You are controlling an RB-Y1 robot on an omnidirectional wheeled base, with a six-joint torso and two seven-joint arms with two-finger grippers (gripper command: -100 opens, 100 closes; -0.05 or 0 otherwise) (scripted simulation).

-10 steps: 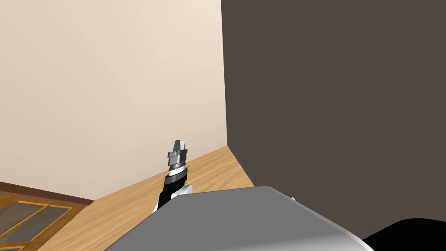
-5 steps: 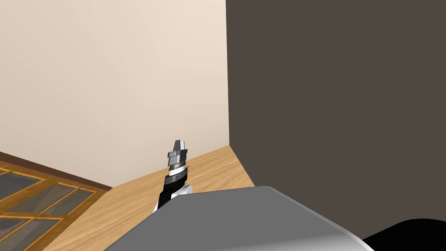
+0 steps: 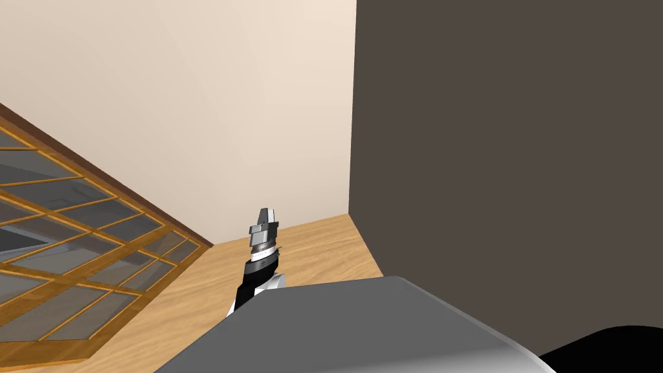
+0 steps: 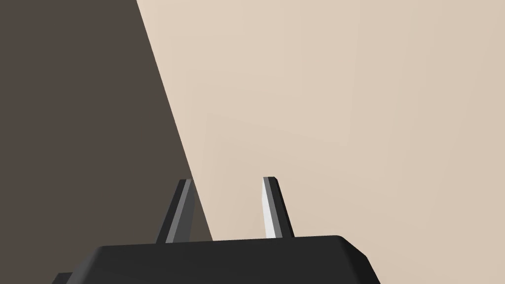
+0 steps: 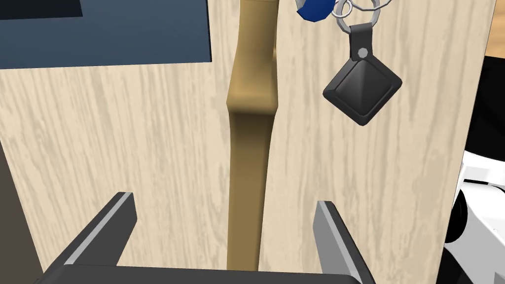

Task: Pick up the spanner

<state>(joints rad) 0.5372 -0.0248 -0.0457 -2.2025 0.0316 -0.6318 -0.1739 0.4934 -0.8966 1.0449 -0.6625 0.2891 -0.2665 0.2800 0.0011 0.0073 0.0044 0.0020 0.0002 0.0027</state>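
Note:
The spanner is a long tan bar lying flat on a pale wood-grain surface. Its shaft runs straight out from my right gripper. That gripper is open, hovering over the handle end with one finger on each side and a wide gap to the bar. The far end of the spanner runs out of the picture. My left gripper is held up in front of my chest, its fingers apart with nothing between them.
A black diamond-shaped key fob on a ring with a blue tag lies beside the spanner's far part. A dark blue flat object lies on the other side. A dark brown wall and a glazed wooden frame flank me.
My head view has swung: the wall corner has shifted right and much more of the glazed wooden frame has come in from the left. The left arm holds its pose.

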